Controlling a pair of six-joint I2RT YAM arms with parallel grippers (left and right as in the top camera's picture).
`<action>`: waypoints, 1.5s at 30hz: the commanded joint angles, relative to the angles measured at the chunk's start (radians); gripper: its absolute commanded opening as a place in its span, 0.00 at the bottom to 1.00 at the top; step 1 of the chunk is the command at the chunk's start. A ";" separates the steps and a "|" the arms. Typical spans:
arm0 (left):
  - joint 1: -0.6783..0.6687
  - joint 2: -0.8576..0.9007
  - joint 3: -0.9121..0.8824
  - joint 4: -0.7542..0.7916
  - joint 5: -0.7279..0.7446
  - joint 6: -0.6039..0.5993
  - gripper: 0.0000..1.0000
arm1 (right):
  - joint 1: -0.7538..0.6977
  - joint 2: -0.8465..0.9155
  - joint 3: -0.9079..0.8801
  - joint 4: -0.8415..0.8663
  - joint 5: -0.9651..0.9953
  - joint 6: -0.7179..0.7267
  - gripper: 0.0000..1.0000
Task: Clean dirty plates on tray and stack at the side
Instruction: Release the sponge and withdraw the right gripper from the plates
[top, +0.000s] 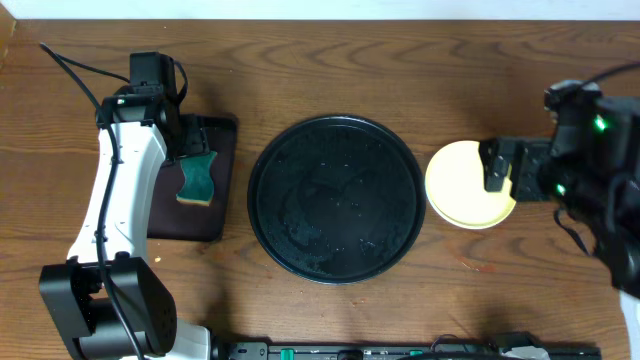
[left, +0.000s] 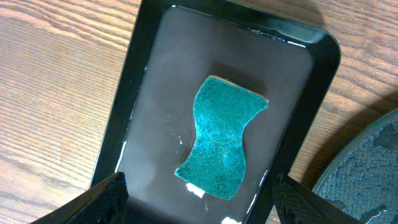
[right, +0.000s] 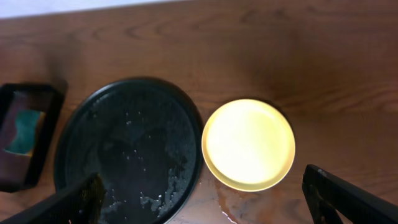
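Robotics lab bench: wood-grain table (top: 330, 60) carrying left arm (top: 120, 190), right arm (top: 600, 150), black mounting rail (top: 400, 350) between their bases.

At centre, the round tray (top: 335, 200) is glossy black, flecked with greyish-white droplets that are densest toward its 6 o'clock edge. At its 3 o'clock, the plate (top: 462, 185) is plain pale yellow. At its 9 o'clock, the sponge (left: 222, 140) shows a speckled teal face over a thin yellowish edge. The rectangular tray (left: 155, 93) beneath it has a dark brown floor, a shiny black rim and a few white specks. The table (top: 350, 60) is reddish-brown wood with darker wavy grain.
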 joint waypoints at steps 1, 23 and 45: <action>0.002 0.005 0.008 -0.004 -0.002 -0.009 0.75 | 0.001 -0.051 0.004 -0.007 -0.008 -0.004 0.99; 0.002 0.005 0.008 -0.004 -0.002 -0.009 0.75 | -0.057 -0.600 -0.851 0.811 0.062 -0.150 0.99; 0.002 0.005 0.008 -0.004 -0.002 -0.009 0.75 | -0.056 -1.110 -1.600 1.237 0.058 -0.116 0.99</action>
